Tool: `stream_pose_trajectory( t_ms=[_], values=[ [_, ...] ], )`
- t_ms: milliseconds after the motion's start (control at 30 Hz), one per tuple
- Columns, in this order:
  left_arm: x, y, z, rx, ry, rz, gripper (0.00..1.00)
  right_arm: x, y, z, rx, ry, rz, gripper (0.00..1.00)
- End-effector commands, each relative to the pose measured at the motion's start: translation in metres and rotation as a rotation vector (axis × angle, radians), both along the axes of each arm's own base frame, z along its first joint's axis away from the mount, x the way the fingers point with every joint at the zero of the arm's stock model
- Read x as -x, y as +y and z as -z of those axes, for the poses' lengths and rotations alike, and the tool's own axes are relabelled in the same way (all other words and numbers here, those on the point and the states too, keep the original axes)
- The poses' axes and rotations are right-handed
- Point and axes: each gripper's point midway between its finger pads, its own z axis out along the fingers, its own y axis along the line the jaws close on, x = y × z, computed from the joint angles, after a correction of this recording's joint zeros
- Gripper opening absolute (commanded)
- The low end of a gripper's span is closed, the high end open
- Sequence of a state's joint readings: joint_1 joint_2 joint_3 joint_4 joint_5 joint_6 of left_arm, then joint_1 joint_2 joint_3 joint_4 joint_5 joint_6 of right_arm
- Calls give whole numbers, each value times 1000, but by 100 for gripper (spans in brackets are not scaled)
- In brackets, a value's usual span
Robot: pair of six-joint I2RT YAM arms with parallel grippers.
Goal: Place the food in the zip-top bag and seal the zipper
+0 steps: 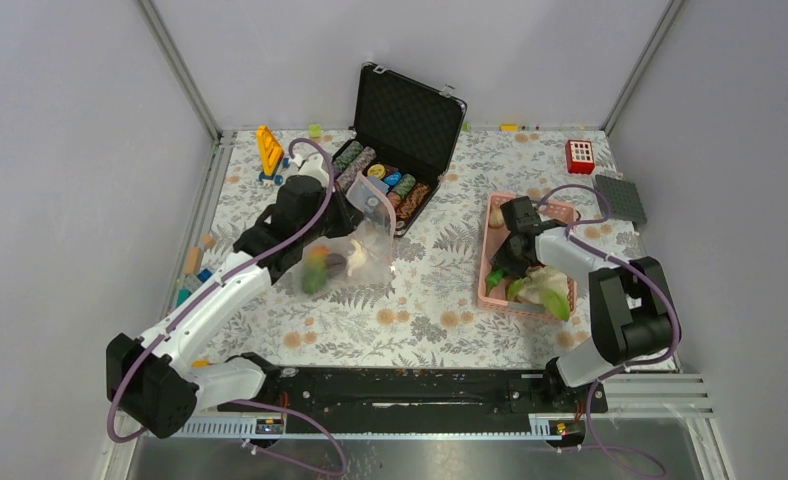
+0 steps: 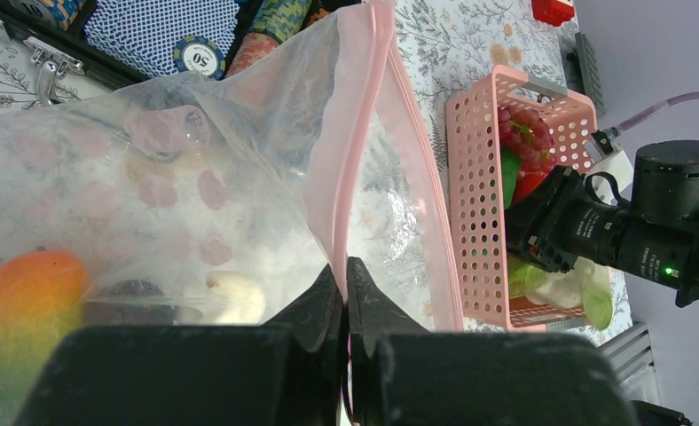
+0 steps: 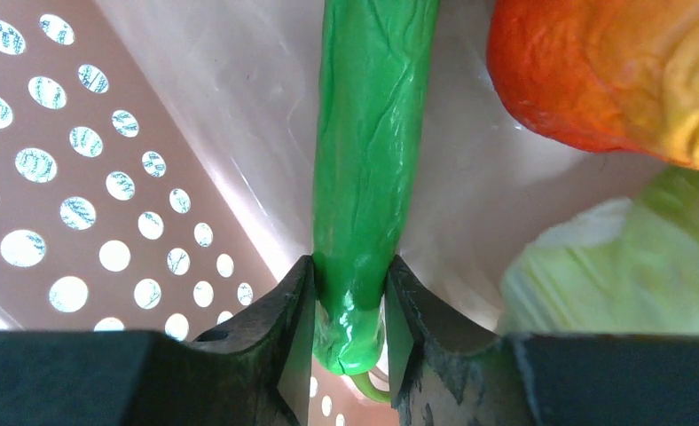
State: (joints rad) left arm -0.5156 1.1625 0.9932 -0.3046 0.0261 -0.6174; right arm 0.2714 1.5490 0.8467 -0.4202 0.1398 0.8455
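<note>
Jaws of the left gripper (image 2: 346, 293) are pressed together on the zipper (image 2: 341, 133), pinching one lip of the bag (image 2: 151, 177). I'd say the point is to lift that lip clear of the other so the mouth gapes. The second pink lip bows away to the right, which leaves an opening. The bag slumps on the table left of centre, and a mango (image 2: 27, 302) and a pale piece (image 2: 235, 297) are inside it, down at the closed end. The pink strip runs straight away from the fingers, and the mouth seems to face right, toward the basket (image 2: 475, 177).

Over there the right gripper (image 3: 350, 311) is down inside the basket, clamped on the vegetable (image 3: 373, 133) near one end. That looks like a sensible hold for lifting it out. Its long axis runs straight ahead of the fingers, with the free end pointing away from the wrist. An orange fruit (image 3: 594, 71) and a leafy piece (image 3: 621, 266) lie just beside it on the right.
</note>
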Motion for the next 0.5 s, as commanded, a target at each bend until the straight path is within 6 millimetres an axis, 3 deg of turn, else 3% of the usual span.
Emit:
stream_pose_trajectory(
  t_ms=[0, 467],
  values=[
    [-3, 1, -22, 39, -75, -2, 0, -15, -10, -26, 47, -89, -16, 11],
    [0, -2, -24, 59, -74, 15, 0, -30, -24, -124, 98, -493, -90, 9]
  ],
)
